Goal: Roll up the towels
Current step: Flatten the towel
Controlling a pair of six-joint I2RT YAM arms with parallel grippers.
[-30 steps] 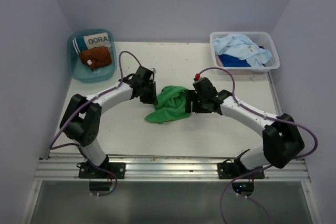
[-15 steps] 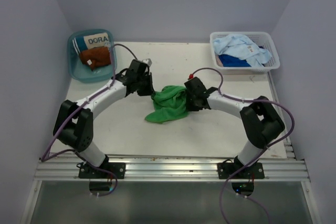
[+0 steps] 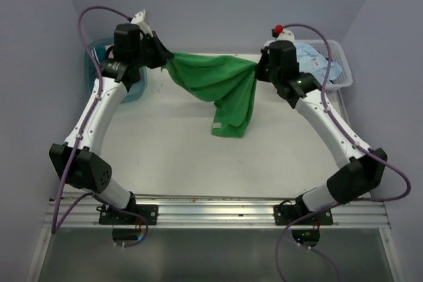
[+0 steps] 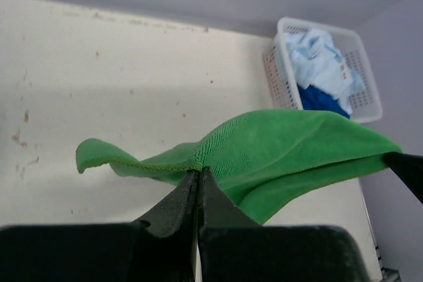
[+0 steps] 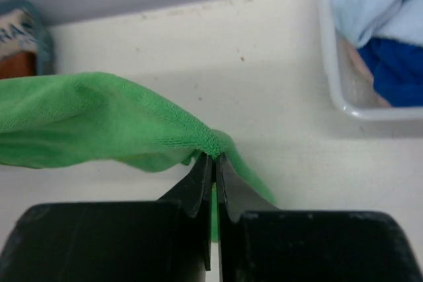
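Green towel [image 3: 215, 80] gripped by left claw [image 4: 198, 175], right claw [image 5: 213, 160].

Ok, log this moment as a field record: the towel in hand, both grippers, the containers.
green towel: held up over the table, stretched between both grippers, one part hanging down
left gripper: shut on one edge of the towel
right gripper: shut on the opposite edge
white basket: far right; holds a light blue towel and a dark blue towel
blue tub: far left, mostly hidden by the left arm

Bright even light, soft shadows (sharp focus)
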